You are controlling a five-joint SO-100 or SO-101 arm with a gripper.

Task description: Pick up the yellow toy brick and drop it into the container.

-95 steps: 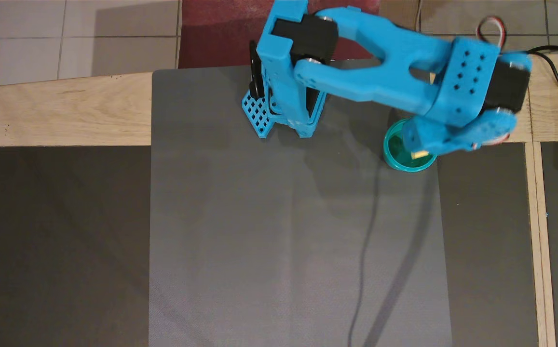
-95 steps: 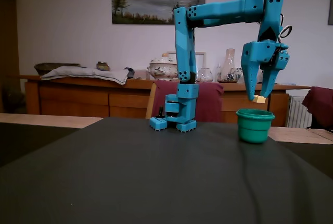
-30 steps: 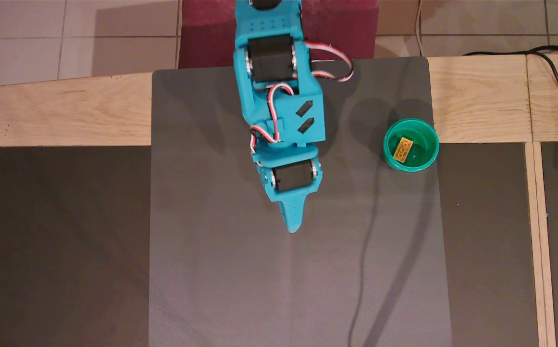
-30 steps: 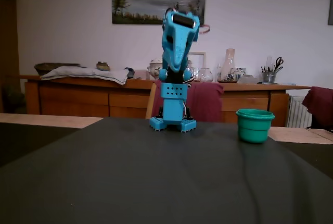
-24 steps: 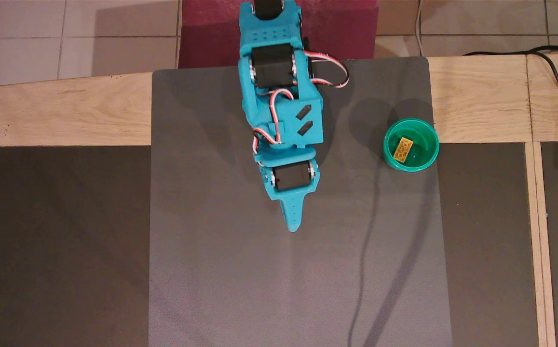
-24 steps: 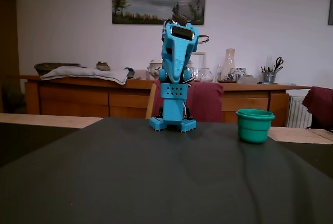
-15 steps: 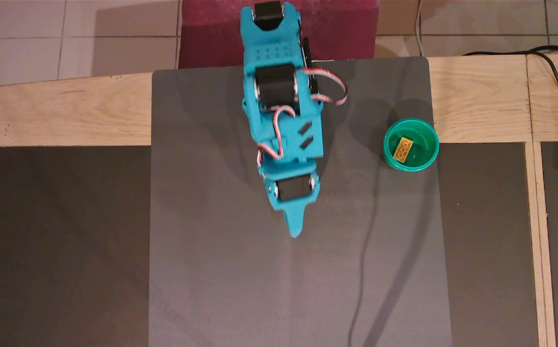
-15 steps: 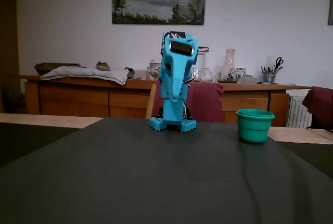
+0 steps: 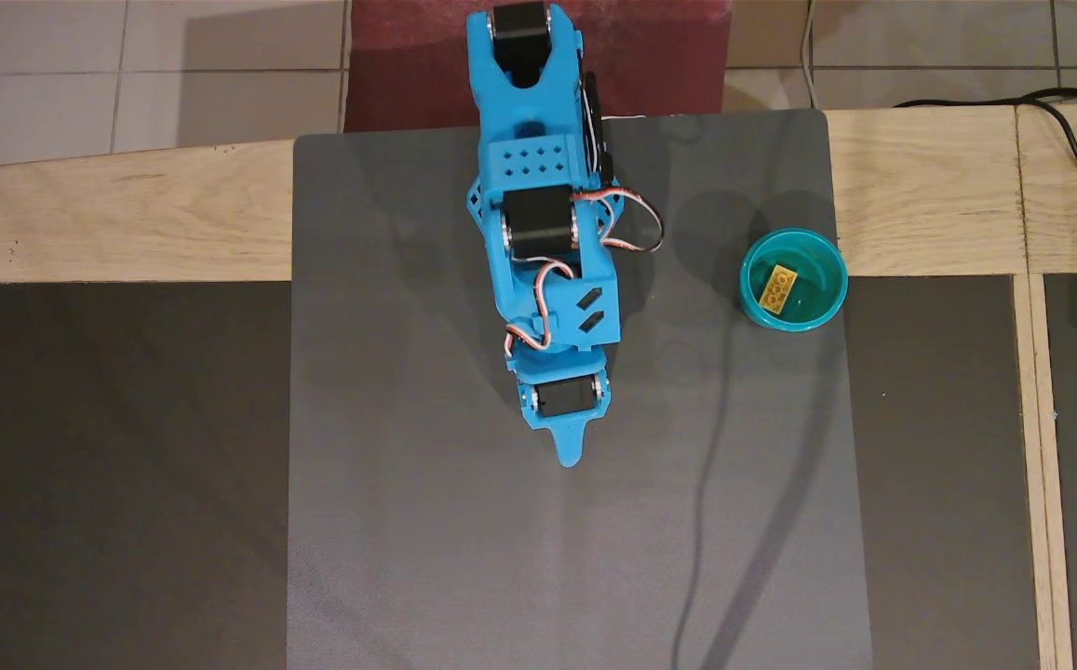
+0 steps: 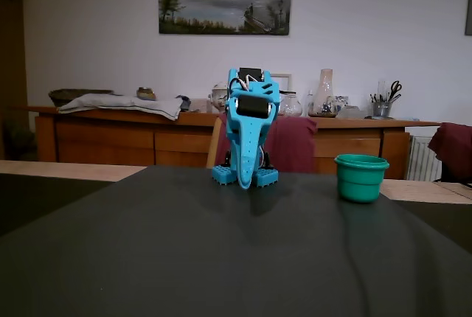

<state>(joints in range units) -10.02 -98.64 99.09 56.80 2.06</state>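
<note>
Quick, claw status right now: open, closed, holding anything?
Claw: empty, parked over the mat; open or closed cannot be told. The brick lies in the cup.

1. In the overhead view, a mat [image 9: 464, 521] lies on the desk [image 9: 110, 214], and the arm [image 9: 547, 233] reaches down the picture over the mat's middle.
2. The container [image 9: 794, 279] stands on the mat's right edge, well apart from the arm and to its right.
3. The yellow toy brick [image 9: 778, 287] lies inside the container, left of its centre.
4. In the fixed view, the container [image 10: 361, 178] stands right of the arm [image 10: 249, 136], with a sideboard [image 10: 147, 136] behind both.
</note>
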